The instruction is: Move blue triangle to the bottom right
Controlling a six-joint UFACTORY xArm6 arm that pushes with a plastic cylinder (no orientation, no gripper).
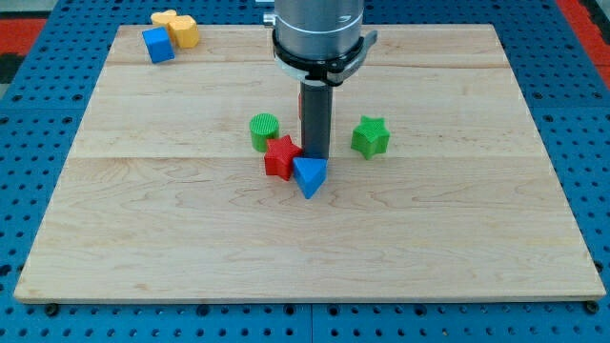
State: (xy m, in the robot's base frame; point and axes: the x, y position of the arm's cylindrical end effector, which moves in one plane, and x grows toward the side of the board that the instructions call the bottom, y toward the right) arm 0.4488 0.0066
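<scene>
The blue triangle (309, 176) lies near the middle of the wooden board (429, 229), touching a red star (280, 157) on its left. My tip (316, 156) stands just above the blue triangle, at its upper edge and right of the red star. The rod rises from there to the arm's grey end at the view's top.
A green cylinder (264, 131) sits up-left of the red star. A green star (370, 137) sits right of the rod. A red block (301, 105) shows partly behind the rod. A blue cube (158, 45) and a yellow block (177, 28) sit at the top left corner.
</scene>
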